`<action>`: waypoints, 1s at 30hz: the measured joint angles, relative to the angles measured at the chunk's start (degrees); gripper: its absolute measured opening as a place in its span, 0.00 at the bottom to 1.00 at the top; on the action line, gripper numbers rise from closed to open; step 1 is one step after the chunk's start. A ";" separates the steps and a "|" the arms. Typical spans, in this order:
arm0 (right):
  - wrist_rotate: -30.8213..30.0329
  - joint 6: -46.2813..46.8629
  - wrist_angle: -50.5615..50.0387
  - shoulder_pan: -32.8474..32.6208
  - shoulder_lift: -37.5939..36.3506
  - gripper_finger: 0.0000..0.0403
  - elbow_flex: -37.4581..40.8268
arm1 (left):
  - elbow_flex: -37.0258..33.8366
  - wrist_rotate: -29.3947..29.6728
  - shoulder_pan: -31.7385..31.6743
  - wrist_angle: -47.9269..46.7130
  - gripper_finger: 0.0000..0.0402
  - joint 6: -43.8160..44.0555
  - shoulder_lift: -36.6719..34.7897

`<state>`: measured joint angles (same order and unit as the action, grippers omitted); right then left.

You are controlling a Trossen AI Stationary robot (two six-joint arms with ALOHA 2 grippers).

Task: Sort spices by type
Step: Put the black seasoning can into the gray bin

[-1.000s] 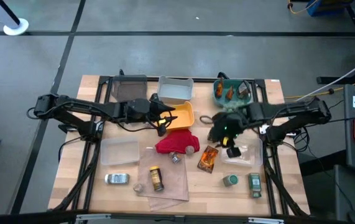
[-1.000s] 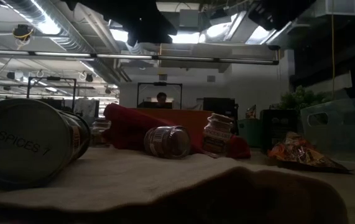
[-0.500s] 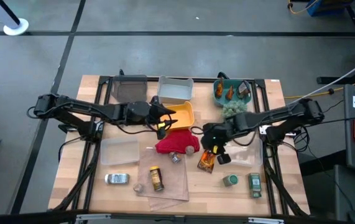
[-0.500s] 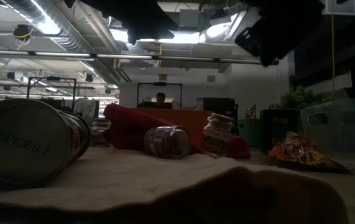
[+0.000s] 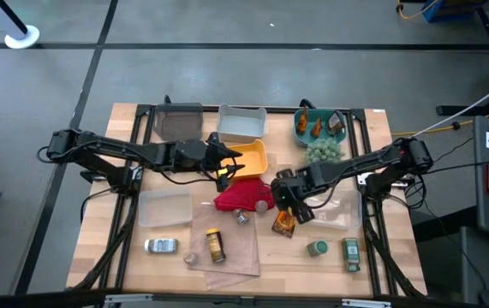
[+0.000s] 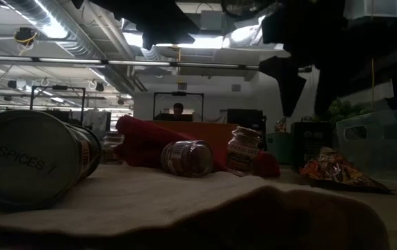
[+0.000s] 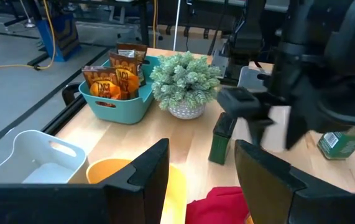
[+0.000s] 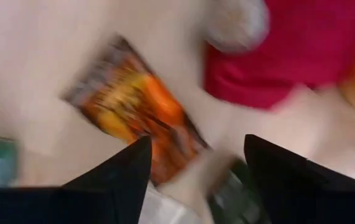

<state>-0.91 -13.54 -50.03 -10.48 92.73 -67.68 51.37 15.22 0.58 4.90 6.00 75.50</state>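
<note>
Since a second ago the right gripper has swung in from beside the plant, and now hangs with fingers spread over the foil sachet lying flat by the red cloth — thin, likely to slide. Left gripper waits, also spread, over the yellow bin.

Right gripper seen from its own wrist: 2 dark fingers spread apart above the pale tabletop. An orange-brown foil sachet lies flat on the tabletop, one end reaching between the fingers. A red cloth lies just beside the sachet. A pale rounded object sits at the cloth's edge, too blurred to identify.
</note>
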 joint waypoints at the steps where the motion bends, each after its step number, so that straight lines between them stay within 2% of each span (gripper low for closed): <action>1: -2.50 1.39 -0.72 0.00 0.00 0.65 0.00 | 0.00 0.00 0.00 0.01 0.41 0.02 0.00; 4: -7.54 5.72 -2.70 0.02 0.00 0.66 0.00 | 0.00 0.00 0.00 -0.01 0.41 0.02 0.00; 6: -8.59 7.94 -4.07 0.26 0.00 0.66 0.00 | 0.00 -0.01 0.00 -0.01 0.41 0.02 0.00; 14: -7.94 17.57 -8.61 4.92 0.00 0.66 -0.02 | 0.00 -0.02 -0.02 -0.01 0.41 0.02 0.00; 19: -6.43 17.95 -8.62 7.71 0.00 0.66 -0.02 | 0.00 -0.02 -0.02 -0.01 0.41 0.00 0.00; 24: -0.59 19.13 -8.60 9.60 0.01 0.66 -0.02 | 0.00 -0.01 -0.02 -0.02 0.41 0.01 0.00; 30: -2.43 19.65 -8.60 9.90 2.07 0.66 -0.04 | 0.00 -0.02 -0.02 -0.06 0.41 0.00 0.00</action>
<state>-3.33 6.11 -58.63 -0.58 94.79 -67.72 51.37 15.20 0.56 4.84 6.00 75.50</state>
